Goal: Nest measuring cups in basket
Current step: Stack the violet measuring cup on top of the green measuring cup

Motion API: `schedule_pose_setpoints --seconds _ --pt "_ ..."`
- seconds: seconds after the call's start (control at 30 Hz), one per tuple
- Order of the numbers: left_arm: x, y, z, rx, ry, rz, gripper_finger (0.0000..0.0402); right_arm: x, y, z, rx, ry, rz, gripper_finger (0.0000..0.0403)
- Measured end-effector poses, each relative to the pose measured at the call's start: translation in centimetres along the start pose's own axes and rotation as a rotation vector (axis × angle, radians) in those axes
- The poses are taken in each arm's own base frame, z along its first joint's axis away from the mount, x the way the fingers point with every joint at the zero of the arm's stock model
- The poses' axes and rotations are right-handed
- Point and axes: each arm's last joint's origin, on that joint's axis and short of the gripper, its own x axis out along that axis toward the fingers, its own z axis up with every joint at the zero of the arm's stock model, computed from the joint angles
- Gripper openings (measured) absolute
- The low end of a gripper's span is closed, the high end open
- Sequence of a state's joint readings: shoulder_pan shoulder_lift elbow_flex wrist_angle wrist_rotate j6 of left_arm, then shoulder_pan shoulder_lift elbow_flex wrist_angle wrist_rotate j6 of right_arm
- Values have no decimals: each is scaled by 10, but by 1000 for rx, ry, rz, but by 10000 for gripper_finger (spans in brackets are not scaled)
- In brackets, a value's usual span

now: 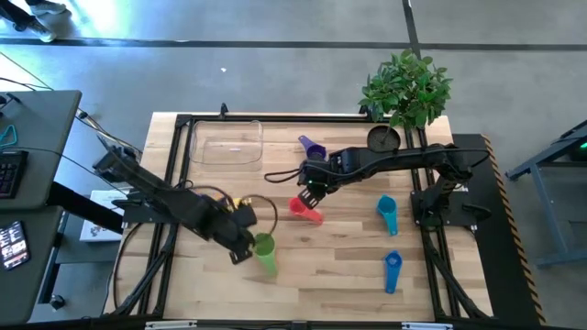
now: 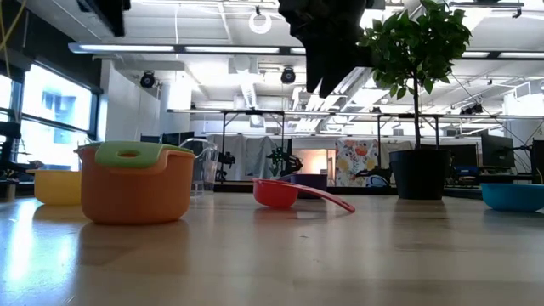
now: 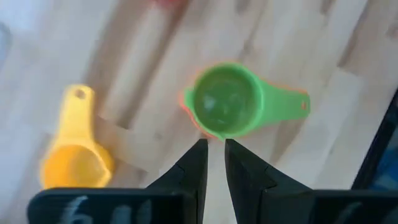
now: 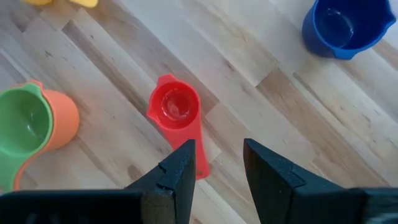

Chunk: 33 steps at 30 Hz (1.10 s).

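The green cup [image 1: 265,251] sits nested inside the orange cup [image 2: 136,194] on the table's near middle. My left gripper [image 1: 244,236] hovers just left of that pair, its fingers [image 3: 213,157] a narrow gap apart and holding nothing. The yellow cup [image 1: 241,203] lies beside it. My right gripper [image 1: 312,193] hangs open above the red cup [image 4: 176,111], fingers on either side of its handle and well clear of it in the low view. The clear basket [image 1: 226,143] stands at the far left. Purple [image 1: 312,147], teal [image 1: 387,214] and blue [image 1: 393,271] cups lie scattered.
A potted plant [image 1: 406,90] stands at the table's far right corner, in a dark round pot. Cables loop over the wood near my left arm [image 1: 261,209]. Bare wood [image 1: 330,275] lies toward the near edge between the green and blue cups.
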State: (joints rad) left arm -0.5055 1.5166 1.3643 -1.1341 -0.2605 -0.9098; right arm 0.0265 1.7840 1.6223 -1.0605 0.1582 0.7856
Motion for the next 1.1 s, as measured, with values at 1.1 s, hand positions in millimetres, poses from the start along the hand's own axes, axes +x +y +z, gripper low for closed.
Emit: schedule_pose_setpoints --seconds 1.1 --pt "-89 113 13 -177 -352 94 47 13 -91 85 -101 -172 -45 172"
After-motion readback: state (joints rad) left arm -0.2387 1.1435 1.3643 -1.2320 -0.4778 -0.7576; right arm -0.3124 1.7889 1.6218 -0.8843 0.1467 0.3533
